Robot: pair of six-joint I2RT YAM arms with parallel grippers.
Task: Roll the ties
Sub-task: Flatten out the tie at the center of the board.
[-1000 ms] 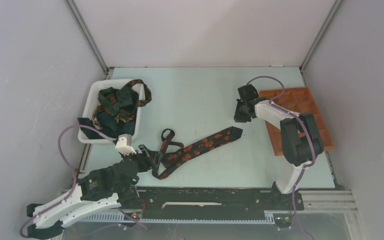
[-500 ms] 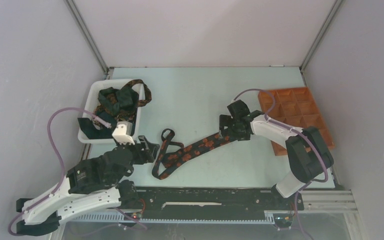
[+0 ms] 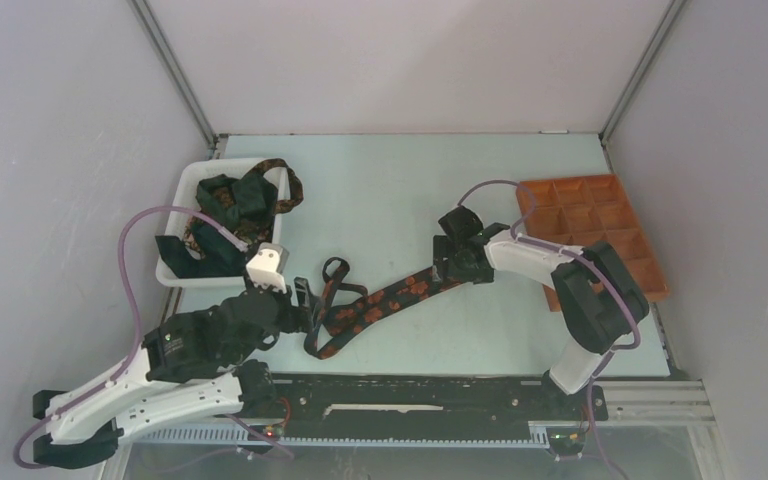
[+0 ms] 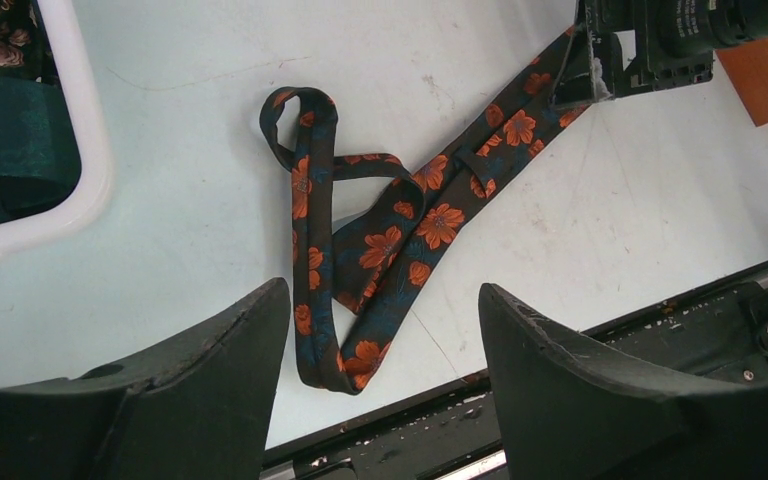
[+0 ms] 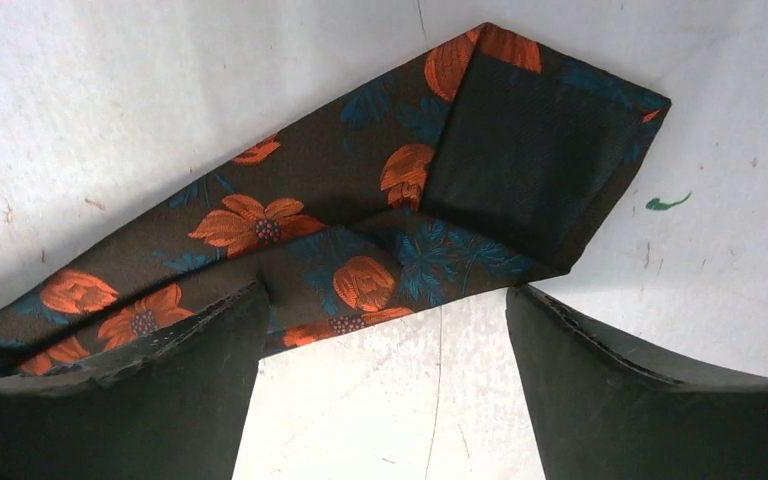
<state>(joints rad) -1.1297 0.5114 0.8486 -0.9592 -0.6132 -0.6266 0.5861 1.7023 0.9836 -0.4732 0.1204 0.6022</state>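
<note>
One tie [image 3: 385, 298], dark with orange flowers, lies diagonally on the table, its narrow part looped at the near left [image 4: 305, 180]. Its wide end lies flat, back side up, and shows black lining [image 5: 530, 150]. My right gripper [image 3: 457, 262] hovers open over that end, its jaws straddling the tie's edge [image 5: 385, 300], and holds nothing. My left gripper [image 3: 308, 300] stands open beside the loops [image 4: 385, 300], with nothing between its fingers. More ties [image 3: 232, 200], green and brown patterned, are piled in the white bin.
The white bin [image 3: 172, 225] sits at the left, close behind my left gripper. An orange-brown compartment tray [image 3: 600, 215] lies at the right, behind the right arm. A black rail [image 3: 410, 390] runs along the near table edge.
The right gripper came from beside the tray down-left onto the tie's wide end and opened; that end still lies flat, back side up. The left arm rose a little and turned.
</note>
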